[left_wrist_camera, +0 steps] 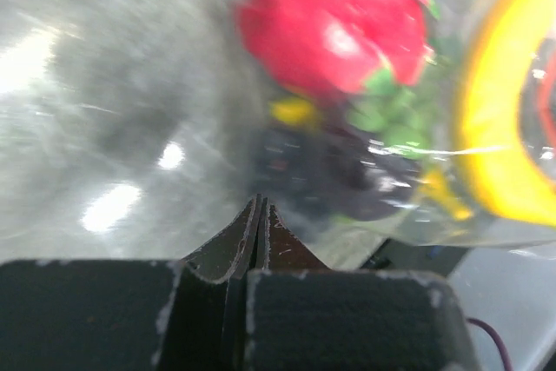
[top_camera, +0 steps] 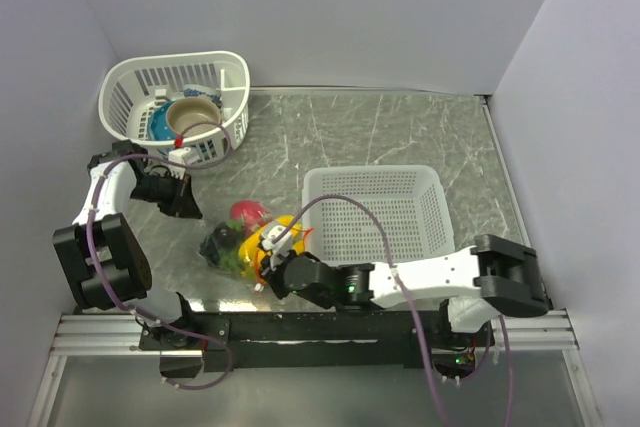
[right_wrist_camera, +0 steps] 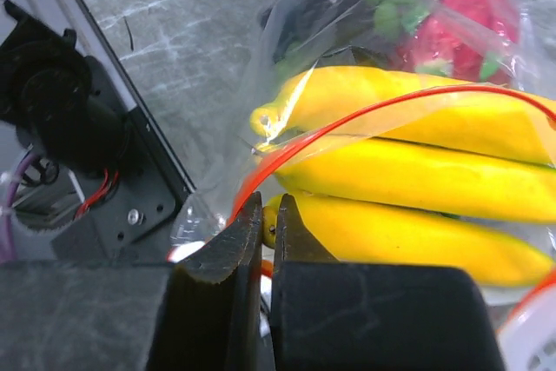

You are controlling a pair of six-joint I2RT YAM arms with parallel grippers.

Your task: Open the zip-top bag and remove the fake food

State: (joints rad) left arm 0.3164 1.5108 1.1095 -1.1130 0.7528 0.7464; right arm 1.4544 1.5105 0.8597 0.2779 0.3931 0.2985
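1. Two arms are reaching out from the rail at the bottom of the top view, both working low over the grey marbled table point(top_camera: 400, 127).
2. Lower centre, the right gripper point(right_wrist_camera: 269, 206) is stretching in from the right with its jaws squeezed to a sliver. It is pinching the edge of the zip-top bag point(right_wrist_camera: 287, 49) right where the orange-red zip strip point(right_wrist_camera: 365, 115) is running down to its fingertips.
3. That bag is lying on the table just left of centre, between the two grippers, and the fake food point(top_camera: 272, 239) is sitting inside it. The yellow banana bunch point(right_wrist_camera: 417, 175) is lying closest to the right gripper, with the red dragon fruit point(right_wrist_camera: 460, 15) and a dark lump with green bits point(right_wrist_camera: 321, 2) behind it.
4. Over on the left, the left gripper point(left_wrist_camera: 259, 206) is pointing at the bag with its fingers pressed flat together. The view is blurring badly, so I cannot tell whether any film is caught between them.
5. Farther back, a white mesh basket point(top_camera: 435, 217) is sitting right of centre, just beside the bag.
6. Up in the far left corner, a second basket point(top_camera: 175, 59) is holding a tan bowl point(top_camera: 190, 112) and a blue item point(top_camera: 160, 125).
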